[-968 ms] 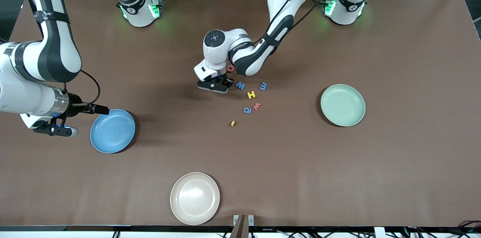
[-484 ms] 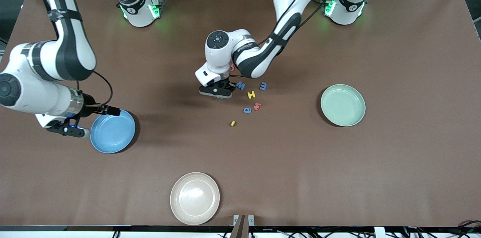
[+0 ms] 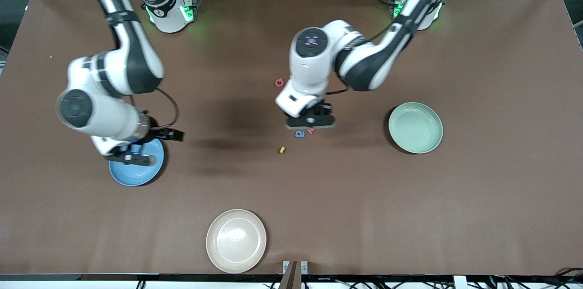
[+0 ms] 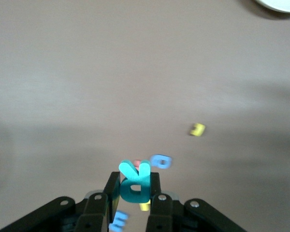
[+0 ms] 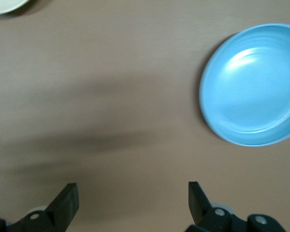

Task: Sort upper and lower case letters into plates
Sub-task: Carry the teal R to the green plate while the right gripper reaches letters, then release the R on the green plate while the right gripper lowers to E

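My left gripper (image 3: 311,121) hangs over the cluster of letters, shut on a teal letter R (image 4: 134,182) that stands between its fingers. Below it lie a blue letter (image 3: 299,134), a red letter (image 3: 310,131) and a small yellow one (image 3: 282,149); another red letter (image 3: 279,82) lies farther from the front camera. The left wrist view also shows a blue E (image 4: 117,221). The mint green plate (image 3: 415,127) sits toward the left arm's end. My right gripper (image 3: 130,157) is open over the edge of the sky blue plate (image 3: 136,176), with nothing between its fingers (image 5: 67,200).
A beige plate (image 3: 236,240) sits near the table's front edge. The brown table top (image 3: 501,188) is bare toward the left arm's end, past the mint plate.
My left gripper has risen and swung from the cluster's edge toward the mint plate, carrying the teal letter. My right arm has moved in from the table's end to over the blue plate.
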Tool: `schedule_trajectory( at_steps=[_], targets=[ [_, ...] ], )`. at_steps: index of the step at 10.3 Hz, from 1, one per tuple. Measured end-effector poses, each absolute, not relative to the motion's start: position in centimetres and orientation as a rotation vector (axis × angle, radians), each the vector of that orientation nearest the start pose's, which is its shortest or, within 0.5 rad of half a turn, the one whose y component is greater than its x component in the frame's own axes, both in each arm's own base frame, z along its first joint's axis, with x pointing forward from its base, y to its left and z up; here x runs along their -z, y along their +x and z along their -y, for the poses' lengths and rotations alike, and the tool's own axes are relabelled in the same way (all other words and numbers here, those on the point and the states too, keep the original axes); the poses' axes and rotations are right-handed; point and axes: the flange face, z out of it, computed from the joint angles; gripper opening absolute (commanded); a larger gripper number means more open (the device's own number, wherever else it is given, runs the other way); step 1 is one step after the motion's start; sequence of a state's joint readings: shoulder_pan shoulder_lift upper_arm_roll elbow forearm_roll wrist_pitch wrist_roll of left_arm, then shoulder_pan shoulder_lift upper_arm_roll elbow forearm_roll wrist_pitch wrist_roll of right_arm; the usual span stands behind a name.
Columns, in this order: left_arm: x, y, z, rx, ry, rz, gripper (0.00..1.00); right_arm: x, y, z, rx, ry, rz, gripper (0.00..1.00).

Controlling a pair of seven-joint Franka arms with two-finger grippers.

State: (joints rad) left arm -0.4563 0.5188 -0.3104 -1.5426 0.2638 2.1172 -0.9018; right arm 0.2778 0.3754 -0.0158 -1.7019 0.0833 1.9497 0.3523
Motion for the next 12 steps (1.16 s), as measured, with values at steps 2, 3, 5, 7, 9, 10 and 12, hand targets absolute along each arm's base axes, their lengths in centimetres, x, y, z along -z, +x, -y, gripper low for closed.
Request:
schedule_trajectory(
  at_steps=[2,3,5,7,9,10,12],
  targets=[
    [-37.2,55.3,38.3,0.144,-3.111,0.084,0.0,-35.2,60.0,-24.5,-0.244,-3.117,-0.05,1.0],
    [-37.1,56.2,34.8,0.123,-3.095,0.083,0.0,-34.6,58.4,-28.3,-0.256,-3.126,-0.015,1.0],
    [-35.7,56.9,28.1,0.045,-3.058,0.05,0.0,-33.4,55.0,-35.3,-0.253,-3.142,0.011,1.0],
    [-33.1,57.1,21.3,-0.061,-3.021,0.007,0.0,-31.4,51.7,-41.4,-0.231,-3.12,0.042,1.0],
    [-30.8,57.5,15.0,-0.139,-3.012,0.034,0.0,-29.4,48.0,-46.4,-0.23,-3.116,-0.002,1.0],
    [-29.5,57.5,12.8,-0.154,-3.02,0.059,0.0,-28.7,46.2,-48.5,-0.219,-3.117,-0.031,1.0],
    [-26.5,57.3,10.0,-0.182,-3.039,0.097,0.0,-27.6,43.9,-51.8,-0.155,-3.088,-0.125,1.0]
  ],
)
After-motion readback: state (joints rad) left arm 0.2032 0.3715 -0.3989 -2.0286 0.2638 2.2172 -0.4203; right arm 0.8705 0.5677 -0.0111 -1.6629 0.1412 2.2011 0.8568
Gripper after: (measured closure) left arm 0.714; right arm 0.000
